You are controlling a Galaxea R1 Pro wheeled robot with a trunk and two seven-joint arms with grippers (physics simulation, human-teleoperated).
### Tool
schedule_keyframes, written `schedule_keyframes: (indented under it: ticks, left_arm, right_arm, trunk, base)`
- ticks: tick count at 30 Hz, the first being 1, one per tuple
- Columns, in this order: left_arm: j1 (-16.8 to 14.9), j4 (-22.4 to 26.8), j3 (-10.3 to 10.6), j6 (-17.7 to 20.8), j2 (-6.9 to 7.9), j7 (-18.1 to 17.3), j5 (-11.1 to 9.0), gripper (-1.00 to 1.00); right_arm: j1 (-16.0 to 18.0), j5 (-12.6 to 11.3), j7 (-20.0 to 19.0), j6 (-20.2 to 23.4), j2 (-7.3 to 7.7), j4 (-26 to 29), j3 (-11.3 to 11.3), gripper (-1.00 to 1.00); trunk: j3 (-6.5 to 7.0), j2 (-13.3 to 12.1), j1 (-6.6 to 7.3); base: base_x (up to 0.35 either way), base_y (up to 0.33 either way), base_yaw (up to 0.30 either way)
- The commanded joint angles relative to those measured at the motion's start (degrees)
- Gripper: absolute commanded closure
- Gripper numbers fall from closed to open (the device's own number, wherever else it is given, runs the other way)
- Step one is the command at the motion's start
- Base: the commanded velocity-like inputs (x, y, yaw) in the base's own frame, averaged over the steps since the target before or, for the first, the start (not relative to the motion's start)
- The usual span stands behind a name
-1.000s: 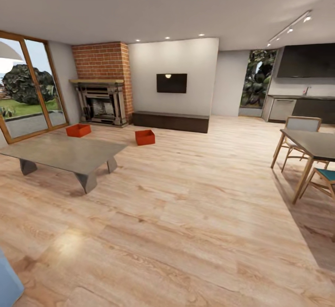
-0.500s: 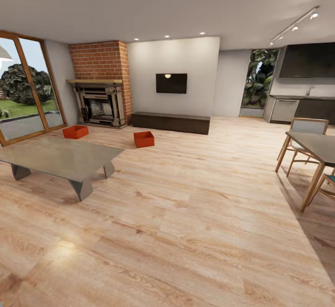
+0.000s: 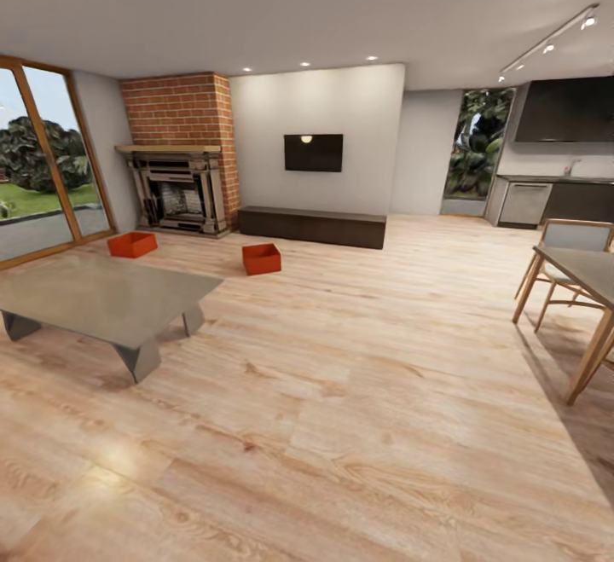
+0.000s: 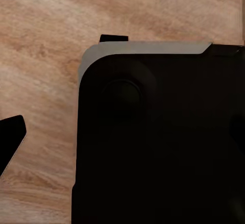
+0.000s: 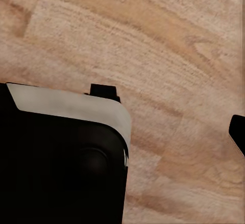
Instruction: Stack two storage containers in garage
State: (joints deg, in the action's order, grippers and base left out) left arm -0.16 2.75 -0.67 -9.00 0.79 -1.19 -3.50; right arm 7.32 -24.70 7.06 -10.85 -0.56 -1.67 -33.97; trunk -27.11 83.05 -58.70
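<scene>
Two orange-red storage containers sit on the living room's light wood floor far ahead in the head view. One container (image 3: 132,244) lies in front of the brick fireplace (image 3: 179,153). The other container (image 3: 262,258) lies near the left end of the long dark cabinet (image 3: 311,226). Both are far out of reach. A dark fingertip (image 4: 10,140) shows at the edge of the left wrist view, and another fingertip (image 5: 238,132) at the edge of the right wrist view. Nothing lies between the fingers. Both wrist views look down on wood planks and my black base (image 4: 158,142).
A low grey coffee table (image 3: 102,298) stands at the left, between me and the left container. A dining table with wooden chairs (image 3: 571,281) stands at the right. Glass doors (image 3: 43,170) line the left wall, and a kitchen counter (image 3: 554,199) is at the far right. Open floor lies ahead.
The whole head view has shifted: the camera has rolled forward and turned a little right. The coffee table and containers slid left in the picture, and the blue sofa corner left it.
</scene>
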Motion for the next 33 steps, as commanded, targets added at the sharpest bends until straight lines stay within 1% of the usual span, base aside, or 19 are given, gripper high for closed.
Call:
schedule_keyframes:
  ticks: [1,33]
  left_arm:
    - [-0.02,-0.02,-0.03,-0.14,0.01,-0.13,-0.36,-1.0]
    - [-0.02,-0.01,-0.03,-0.14,0.01,-0.13,-0.36,-1.0]
  right_arm:
    - [0.07,-0.47,0.06,-0.3,-0.05,-0.18,-0.48,-1.0]
    - [0.07,-0.45,0.06,-0.27,-0.05,-0.18,-0.48,-1.0]
  trunk:
    - [-0.06,0.02,-0.03]
    - [-0.06,0.02,-0.03]
  base:
    - [0.322,0.0,-0.1]
    - [0.322,0.0,-0.006]
